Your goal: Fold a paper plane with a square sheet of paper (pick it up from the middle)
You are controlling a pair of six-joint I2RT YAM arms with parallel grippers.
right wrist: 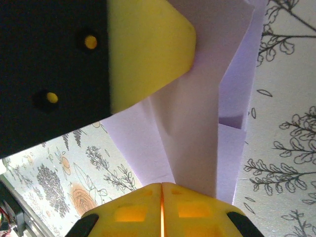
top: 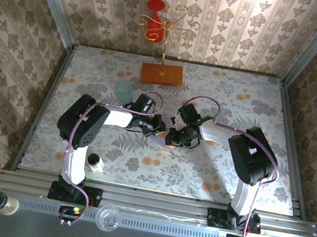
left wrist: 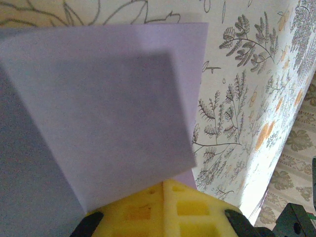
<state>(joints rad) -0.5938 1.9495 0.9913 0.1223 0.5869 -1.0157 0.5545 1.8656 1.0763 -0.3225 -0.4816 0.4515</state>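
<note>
The pale lilac sheet of paper (left wrist: 98, 108) is folded into long overlapping layers (right wrist: 197, 113) and rests on the floral table. My left gripper (left wrist: 168, 185) has its yellow pads pressed together on one edge of it. My right gripper (right wrist: 161, 186) is shut on the opposite end, where the layers run down into its pads. In the right wrist view one yellow fingertip (right wrist: 143, 49) of the left gripper presses on the paper from the upper left. From above, the left gripper (top: 155, 128) and the right gripper (top: 171, 136) meet at the table's middle, with a sliver of paper (top: 161, 135) between them.
A pale teal cup (top: 124, 91) stands just behind the left arm. An orange-brown wooden board (top: 162, 74) lies at the back, with a gold wire stand and a red piece (top: 155, 23) above it. A small white bottle (top: 94, 162) sits near the front left edge.
</note>
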